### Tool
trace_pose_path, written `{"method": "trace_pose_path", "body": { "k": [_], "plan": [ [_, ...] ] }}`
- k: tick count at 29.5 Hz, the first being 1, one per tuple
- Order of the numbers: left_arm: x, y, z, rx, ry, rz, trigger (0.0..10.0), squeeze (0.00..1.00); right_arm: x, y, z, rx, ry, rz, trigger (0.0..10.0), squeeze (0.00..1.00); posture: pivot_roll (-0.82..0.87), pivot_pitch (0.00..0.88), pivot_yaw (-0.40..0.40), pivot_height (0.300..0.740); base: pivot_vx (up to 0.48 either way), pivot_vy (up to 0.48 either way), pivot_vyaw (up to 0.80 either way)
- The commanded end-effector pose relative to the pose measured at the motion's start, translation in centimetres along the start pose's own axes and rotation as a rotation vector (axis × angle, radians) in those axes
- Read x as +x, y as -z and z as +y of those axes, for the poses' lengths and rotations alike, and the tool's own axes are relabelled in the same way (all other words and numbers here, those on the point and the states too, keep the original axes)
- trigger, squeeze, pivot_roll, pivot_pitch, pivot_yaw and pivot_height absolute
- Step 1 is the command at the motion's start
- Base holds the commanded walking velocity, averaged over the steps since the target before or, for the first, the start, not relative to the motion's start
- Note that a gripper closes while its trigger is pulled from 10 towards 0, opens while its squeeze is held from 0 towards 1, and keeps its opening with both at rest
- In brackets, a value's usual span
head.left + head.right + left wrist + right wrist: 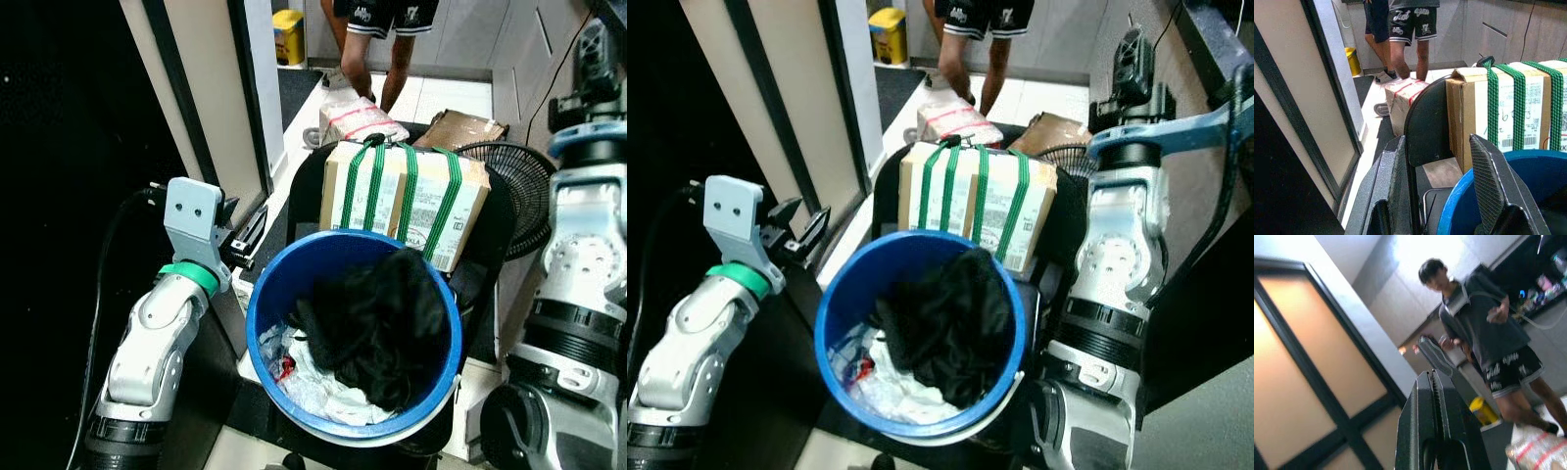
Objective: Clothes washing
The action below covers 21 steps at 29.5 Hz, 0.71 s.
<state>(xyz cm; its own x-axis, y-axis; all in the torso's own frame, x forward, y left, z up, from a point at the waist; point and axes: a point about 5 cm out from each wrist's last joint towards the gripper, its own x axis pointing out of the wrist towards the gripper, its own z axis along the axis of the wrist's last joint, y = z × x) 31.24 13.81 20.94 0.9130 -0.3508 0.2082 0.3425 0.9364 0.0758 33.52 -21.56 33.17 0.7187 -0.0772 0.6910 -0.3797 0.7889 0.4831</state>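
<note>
A blue bucket point(257, 311) stands right in front of me, holding a black garment point(384, 318) heaped over white clothes point(315, 390). My left gripper point(241, 241) is open beside the bucket's left rim, level with it and empty. In the left wrist view its two black fingers point(1488, 181) straddle a black chair back point(1425, 122), with the bucket rim point(1459, 205) just below. My right gripper point(1136, 54) is raised high at the right, well above the bucket. Its fingers point(1436, 387) are pressed together with nothing between them.
A cardboard box point(402, 201) bound with green straps sits just behind the bucket. A floor fan point(521, 191) stands at the right. Farther back lie a wrapped package point(358, 119), a person's legs point(377, 54) and a yellow bin point(287, 34). A door frame point(201, 108) runs along the left.
</note>
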Motion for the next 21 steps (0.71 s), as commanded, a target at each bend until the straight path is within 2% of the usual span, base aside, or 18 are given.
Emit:
{"method": "trace_pose_path", "body": {
  "k": [1, 2, 3, 4, 5, 6, 7, 8, 9, 10, 13, 14, 15, 16, 17, 18, 19, 21],
  "plan": [
    [0.0, 0.6, -0.6, 0.021, 0.061, 0.026, 10.0, 0.00, -2.7, 3.6, -0.6, -0.072, 0.003, 0.210, 3.3, 0.00, -0.01, 0.015, 0.158, 0.740, 0.000, 0.000, 0.00],
    [0.0, 0.6, -0.6, 0.021, 0.061, 0.026, 10.0, 0.00, -2.7, 3.6, -0.6, -0.072, 0.003, 0.210, 3.3, 0.00, -0.01, 0.015, 0.158, 0.740, 0.000, 0.000, 0.00],
    [0.0, 0.8, -0.8, 0.028, 0.077, 0.032, 10.0, 0.00, -3.3, 4.3, -0.7, -0.096, -0.009, 0.262, 3.3, 0.00, -0.01, 0.015, 0.158, 0.740, 0.000, 0.000, 0.00],
    [0.1, 1.1, -1.1, 0.048, 0.100, 0.044, 10.0, 0.00, -4.1, 5.6, -1.0, -0.183, -0.037, 0.365, 10.0, 0.19, -0.02, 0.008, 0.151, 0.740, 0.000, 0.000, 0.00],
    [0.1, 1.1, -1.1, 0.048, 0.100, 0.044, 10.0, 0.00, -4.1, 5.6, -1.0, -0.183, -0.037, 0.365, 10.0, 0.19, -0.02, 0.008, 0.151, 0.740, 0.000, 0.000, 0.00],
    [0.0, 1.4, -1.3, 0.071, 0.121, 0.062, 10.0, 0.00, -5.3, 7.2, -1.6, -0.262, -0.070, 0.483, 10.0, 1.00, -0.02, 0.002, 0.150, 0.740, 0.000, 0.000, 0.00],
    [0.0, 1.4, -1.3, 0.071, 0.121, 0.062, 10.0, 0.00, -5.3, 7.2, -1.6, -0.262, -0.070, 0.483, 10.0, 1.00, -0.02, 0.002, 0.150, 0.740, 0.000, 0.000, 0.00],
    [0.0, 1.6, -1.4, 0.088, 0.129, 0.074, 10.0, 0.00, -6.6, 8.5, -2.3, -0.303, -0.071, 0.574, 10.0, 1.00, -0.02, 0.000, 0.150, 0.740, 0.000, 0.000, 0.00],
    [0.0, 1.6, -1.4, 0.088, 0.129, 0.074, 10.0, 0.00, -6.6, 8.5, -2.3, -0.303, -0.071, 0.574, 10.0, 1.00, -0.02, 0.000, 0.150, 0.740, 0.000, 0.000, 0.00],
    [0.0, 1.9, -1.4, 0.103, 0.125, 0.088, 10.0, 0.00, -7.8, 9.5, -3.2, -0.352, -0.065, 0.642, 10.0, 1.00, -0.02, 0.000, 0.153, 0.740, 0.000, 0.000, 0.00],
    [0.0, 2.0, -1.3, 0.116, 0.120, 0.098, 10.0, 0.00, -8.7, 10.2, -3.8, -0.376, -0.055, 0.689, 10.0, 1.00, -0.02, 0.000, 0.153, 0.740, 0.000, 0.000, 0.00],
    [0.1, 2.2, -1.2, 0.127, 0.123, 0.111, 10.0, 0.00, -9.7, 11.1, -4.2, -0.389, -0.058, 0.770, 10.0, 1.00, -0.03, 0.000, 0.161, 0.740, 0.000, 0.000, 0.00],
    [0.1, 2.4, -1.2, 0.134, 0.131, 0.125, 10.0, 0.00, -10.7, 11.9, -4.3, -0.386, -0.070, 0.856, 10.0, 1.00, -0.03, 0.000, 0.163, 0.740, 0.000, 0.000, 0.00],
    [0.1, 2.4, -1.2, 0.134, 0.131, 0.125, 10.0, 0.00, -10.7, 11.9, -4.3, -0.386, -0.070, 0.856, 10.0, 1.00, -0.03, 0.000, 0.163, 0.740, 0.000, 0.000, 0.00],
    [0.1, 2.6, -1.3, 0.141, 0.148, 0.139, 10.0, 0.00, -12.2, 12.8, -4.2, -0.373, -0.095, 0.972, 10.0, 1.00, -0.03, 0.002, 0.166, 0.740, 0.000, 0.000, 0.00],
    [0.1, 2.6, -1.3, 0.141, 0.148, 0.139, 10.0, 0.00, -12.2, 12.8, -4.2, -0.373, -0.095, 0.972, 10.0, 1.00, -0.03, 0.002, 0.166, 0.740, 0.000, 0.000, 0.00],
    [0.1, 2.8, -1.5, 0.147, 0.160, 0.158, 10.0, 0.00, -13.8, 13.6, -4.0, -0.355, -0.112, 1.076, 10.0, 1.00, -0.04, 0.009, 0.168, 0.740, 0.000, 0.000, 0.00],
    [0.1, 2.8, -1.5, 0.147, 0.160, 0.158, 10.0, 0.00, -13.8, 13.6, -4.0, -0.355, -0.112, 1.076, 10.0, 1.00, -0.04, 0.009, 0.168, 0.740, 0.000, 0.000, 0.00]
  ]
}}
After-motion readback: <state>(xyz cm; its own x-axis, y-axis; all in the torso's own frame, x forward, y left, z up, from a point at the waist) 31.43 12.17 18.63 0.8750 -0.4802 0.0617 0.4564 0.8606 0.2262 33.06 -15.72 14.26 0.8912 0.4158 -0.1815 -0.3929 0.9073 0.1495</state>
